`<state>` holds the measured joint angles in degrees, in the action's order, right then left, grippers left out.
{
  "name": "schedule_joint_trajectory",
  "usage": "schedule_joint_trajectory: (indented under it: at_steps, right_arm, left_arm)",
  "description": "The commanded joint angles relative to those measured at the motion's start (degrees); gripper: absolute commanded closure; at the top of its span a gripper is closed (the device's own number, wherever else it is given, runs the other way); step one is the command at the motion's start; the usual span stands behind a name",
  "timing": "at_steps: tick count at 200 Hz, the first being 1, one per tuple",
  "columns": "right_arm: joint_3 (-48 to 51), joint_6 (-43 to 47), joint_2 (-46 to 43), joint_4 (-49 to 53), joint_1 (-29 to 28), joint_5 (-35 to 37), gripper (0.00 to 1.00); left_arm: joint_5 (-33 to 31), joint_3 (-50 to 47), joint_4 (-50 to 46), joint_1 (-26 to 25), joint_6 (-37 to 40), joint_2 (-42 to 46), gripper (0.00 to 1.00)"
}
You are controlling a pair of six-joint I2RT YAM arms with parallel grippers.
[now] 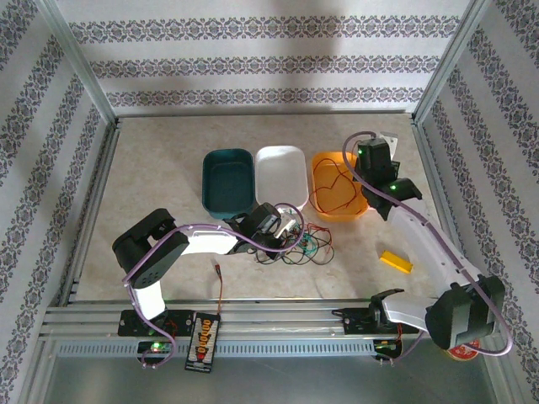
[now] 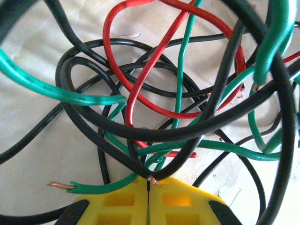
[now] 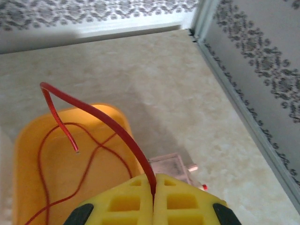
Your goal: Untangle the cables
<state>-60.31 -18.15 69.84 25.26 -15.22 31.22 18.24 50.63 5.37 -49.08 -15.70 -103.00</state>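
Observation:
The cables lie as a knot of red, green and black wires on the table in front of the bins. My left gripper sits at the knot's left edge. In the left wrist view its yellow fingers are shut, and a black cable bends into a V at their tips, among red and green loops. My right gripper hovers over the orange bin, shut on a red cable that arches up and dangles into the bin.
A teal bin and a white bin stand left of the orange one. A yellow block lies at the right. A black board with orange plugs sits on the front rail. A small clear box lies to the right of the orange bin.

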Motion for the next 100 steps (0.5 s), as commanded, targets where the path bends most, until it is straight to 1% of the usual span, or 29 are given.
schedule_joint_trajectory:
  at_steps: [1, 17, 68, 100]
  right_arm:
    - [0.9, -3.16, 0.54, -0.73, 0.1, 10.14, 1.0]
    - [1.53, -4.74, 0.15, -1.23, 0.46, 13.93, 1.0]
    - [2.83, -9.8, -0.76, -3.5, 0.64, 22.67, 1.0]
    - [3.65, -10.6, -1.11, -6.51, -0.1, 29.66, 1.0]
  left_arm:
    - [-1.89, -0.3, -5.72, -0.4, -0.64, -0.54, 0.93]
    - [-1.87, -0.36, -5.88, -0.4, -0.73, -0.52, 0.93]
    - [-1.3, 0.39, -6.66, -0.4, -0.31, -0.89, 0.93]
    - [-1.07, 0.68, -7.01, -0.4, -0.38, -0.88, 0.93]
